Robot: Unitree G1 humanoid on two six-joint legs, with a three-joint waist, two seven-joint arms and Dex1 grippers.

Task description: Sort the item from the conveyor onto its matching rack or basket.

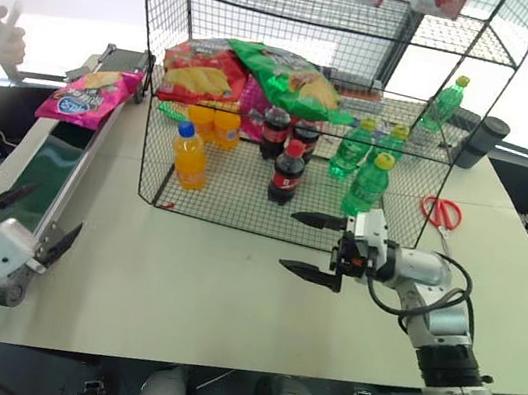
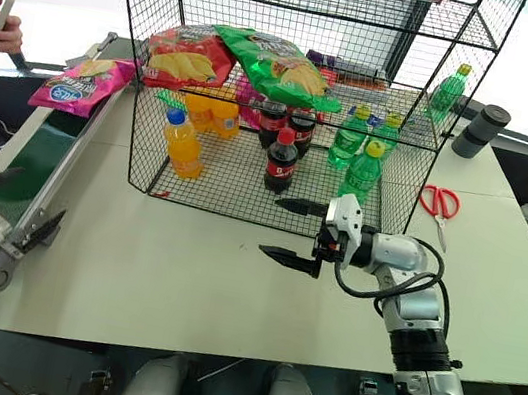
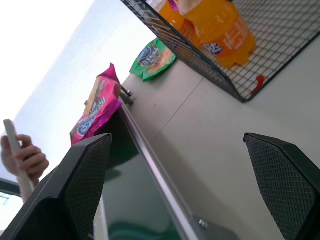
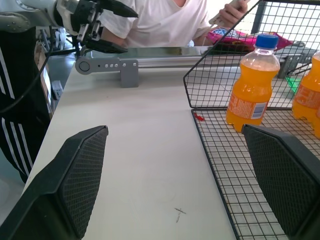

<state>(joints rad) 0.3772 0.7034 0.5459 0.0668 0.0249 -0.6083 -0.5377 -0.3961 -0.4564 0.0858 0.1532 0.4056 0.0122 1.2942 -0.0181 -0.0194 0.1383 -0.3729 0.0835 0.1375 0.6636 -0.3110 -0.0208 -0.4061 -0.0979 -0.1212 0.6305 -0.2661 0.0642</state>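
Observation:
The item, a magenta-pink chip bag (image 1: 88, 95), lies on the far end of the conveyor (image 1: 45, 171), a dark-green belt with grey rails along the table's left side. My left gripper (image 1: 58, 206) hangs open and empty over the belt's near end, pointing up the belt toward the bag (image 3: 95, 107), well short of it. The tall black wire rack (image 1: 152, 138) stands at the middle of the table. My right gripper (image 1: 288, 238) is open and empty just in front of the rack's front edge, pointing left.
Red (image 1: 199, 70) and green (image 1: 289, 80) chip bags lie on the rack's middle tier. Orange (image 1: 190, 157), cola (image 1: 286, 173) and green (image 1: 367, 184) bottles stand below. Red scissors (image 1: 441, 211) and a dark cup (image 1: 481, 141) sit right. A person's hand (image 1: 3, 32) holds a phone beyond the conveyor.

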